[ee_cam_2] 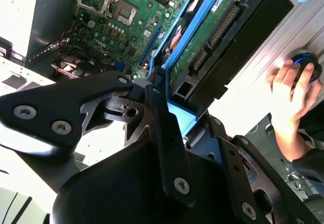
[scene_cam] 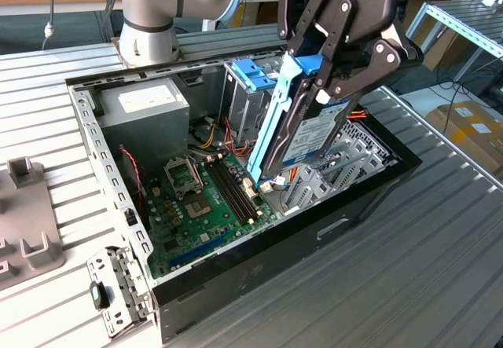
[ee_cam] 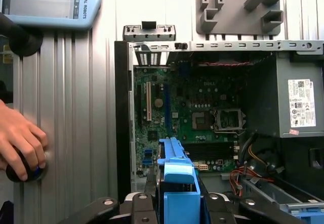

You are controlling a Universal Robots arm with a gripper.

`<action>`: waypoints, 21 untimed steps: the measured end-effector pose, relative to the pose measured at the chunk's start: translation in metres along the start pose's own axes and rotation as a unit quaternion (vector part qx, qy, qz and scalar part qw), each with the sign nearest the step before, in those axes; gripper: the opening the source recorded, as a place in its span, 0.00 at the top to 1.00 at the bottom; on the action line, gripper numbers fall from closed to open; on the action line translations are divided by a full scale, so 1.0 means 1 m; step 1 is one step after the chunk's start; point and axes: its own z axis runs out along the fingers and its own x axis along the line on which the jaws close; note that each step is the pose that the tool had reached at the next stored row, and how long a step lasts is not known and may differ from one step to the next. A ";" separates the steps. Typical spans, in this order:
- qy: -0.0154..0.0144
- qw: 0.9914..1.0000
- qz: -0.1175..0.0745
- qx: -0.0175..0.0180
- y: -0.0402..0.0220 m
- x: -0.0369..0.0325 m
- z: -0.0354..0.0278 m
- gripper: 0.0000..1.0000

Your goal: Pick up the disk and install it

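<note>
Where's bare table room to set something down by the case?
Table on the exterior view's right of the case is bare. The view's left holds a gray fixture and bracket; inside, disk, cables and motherboard crowd.

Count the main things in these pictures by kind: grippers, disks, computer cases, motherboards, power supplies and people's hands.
gripper, shut on the disk: 1
disk, in its blue carrier: 1
computer case, open: 1
motherboard: 1
power supply: 1
hand, resting on a round knob: 1
Total: 6
</note>
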 end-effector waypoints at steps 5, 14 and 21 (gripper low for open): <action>0.000 1.000 0.000 0.000 -0.0047 0.0011 0.0001 0.63; 0.000 1.000 0.000 0.000 -0.0124 0.0027 0.0004 0.63; 0.000 1.000 0.000 0.000 -0.0188 0.0039 0.0007 0.63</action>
